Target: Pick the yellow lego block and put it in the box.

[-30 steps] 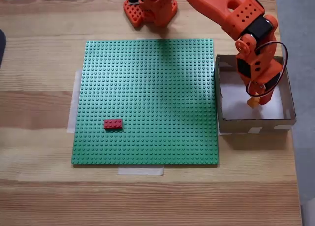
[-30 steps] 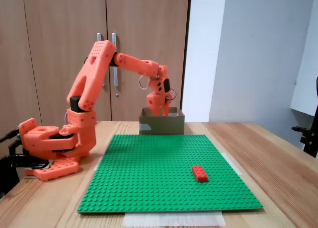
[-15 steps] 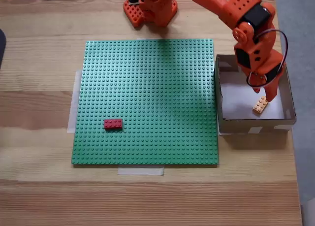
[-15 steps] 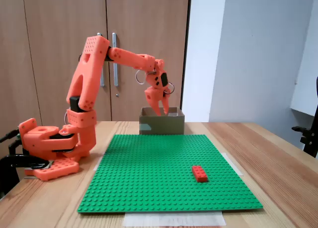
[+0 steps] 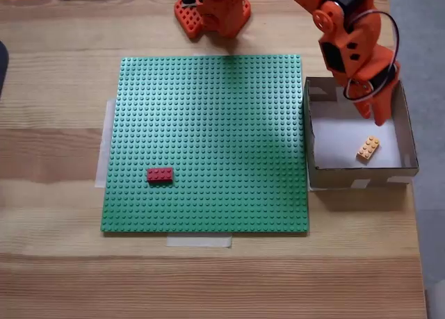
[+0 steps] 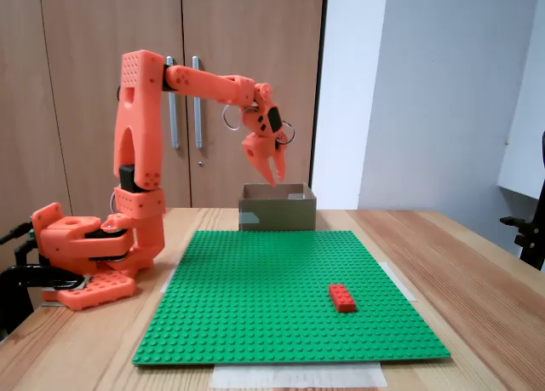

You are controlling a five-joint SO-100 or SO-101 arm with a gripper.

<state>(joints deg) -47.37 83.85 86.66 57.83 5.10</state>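
Wooden tabletop (image 5: 55, 69) is shown from above in a fixed view, with a green studded baseplate (image 5: 208, 124) taped at its centre. From left to right across that view are seen: a red brick (image 5: 160, 174) seated on the baseplate near its lower left part; the baseplate's bare expanse; the box (image 5: 361, 169), set just beside the baseplate's right edge; and, inside the box, the yellow lego block (image 5: 368, 148), lying on the white bottom towards the near right corner. The gripper (image 5: 375, 110) is held above the far part of the box, apart from the block; in a fixed view from the front the gripper (image 6: 274, 171) is seen raised clear above the rim of the box (image 6: 277, 210), its fingers spread and nothing held between them. The placing is judged complete: the block rests inside and is released. Only withdrawal of the orange arm (image 6: 140, 135) is judged to be left
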